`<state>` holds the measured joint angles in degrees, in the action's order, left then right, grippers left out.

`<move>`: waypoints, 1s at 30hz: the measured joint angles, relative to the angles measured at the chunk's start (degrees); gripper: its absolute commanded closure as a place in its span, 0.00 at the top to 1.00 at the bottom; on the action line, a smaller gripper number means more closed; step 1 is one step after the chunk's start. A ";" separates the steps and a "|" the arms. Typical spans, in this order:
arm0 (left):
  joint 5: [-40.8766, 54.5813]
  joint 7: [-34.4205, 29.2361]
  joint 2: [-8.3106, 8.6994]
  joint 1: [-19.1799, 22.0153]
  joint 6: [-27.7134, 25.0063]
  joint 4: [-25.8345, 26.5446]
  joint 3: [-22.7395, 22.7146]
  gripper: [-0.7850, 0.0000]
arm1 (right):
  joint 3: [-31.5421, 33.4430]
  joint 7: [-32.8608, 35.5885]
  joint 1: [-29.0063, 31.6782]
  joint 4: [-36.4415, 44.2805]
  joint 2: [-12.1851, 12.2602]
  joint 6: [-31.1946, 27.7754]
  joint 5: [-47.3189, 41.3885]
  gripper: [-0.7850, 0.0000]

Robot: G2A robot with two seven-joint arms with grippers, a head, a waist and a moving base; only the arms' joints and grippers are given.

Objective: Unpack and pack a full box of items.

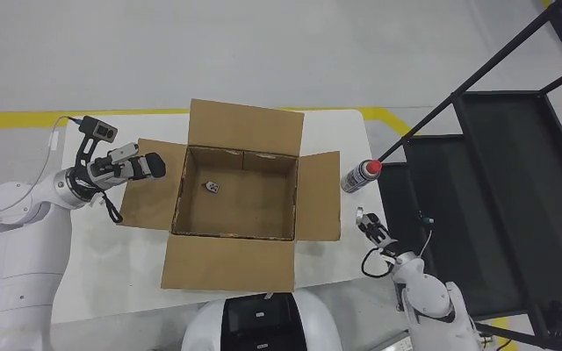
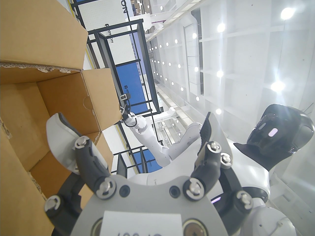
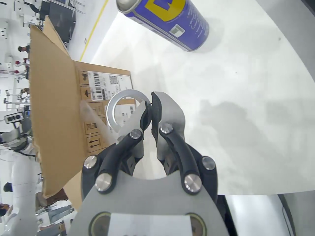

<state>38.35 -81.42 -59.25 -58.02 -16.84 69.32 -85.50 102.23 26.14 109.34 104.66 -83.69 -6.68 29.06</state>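
Right gripper (image 3: 150, 115): fingers (image 3: 167, 114) were pressed together on the rim of a silver ring (image 3: 110, 112). They pinched one short arc only, and the rest of the ring stood clear on the box side. The ring was held over the white table (image 3: 246, 87), near its edge. It lay between the open cardboard box (image 3: 56, 94) and the blue spray can (image 3: 169, 15), which stood upright further along the table.

Left gripper (image 2: 135, 133): fingers were wide apart with nothing between them. It sat over the box's outer flap, on the side away from the ring. One small item (image 1: 213, 185) lay on the box floor.

Risks, as judged:
1. The grip was on a thin edge. A quick swing could make the ring swivel in the pads or slip out. Being round, it would likely roll, and the table edge was close.
2. The can was tall, narrow and near. A wide wrist turn, or the ring's free side, could knock it over and send it rolling.
3. If the ring was bound for the box, the near flap and wall stood in the way. Carried too low, the ring could snag on the cardboard, pull loose or shove the box.
4. If the left gripper pressed on its flap, the box would shift under the approach.
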 measured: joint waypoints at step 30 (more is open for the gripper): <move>0.00 0.00 0.00 0.00 0.00 0.00 0.00 1.00 | -12.18 -12.33 -12.00 -14.76 0.44 17.42 31.93 0.15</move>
<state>38.35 -81.42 -59.25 -58.02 -16.84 69.32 -85.50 90.05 13.81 97.34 89.91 -83.25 10.73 60.99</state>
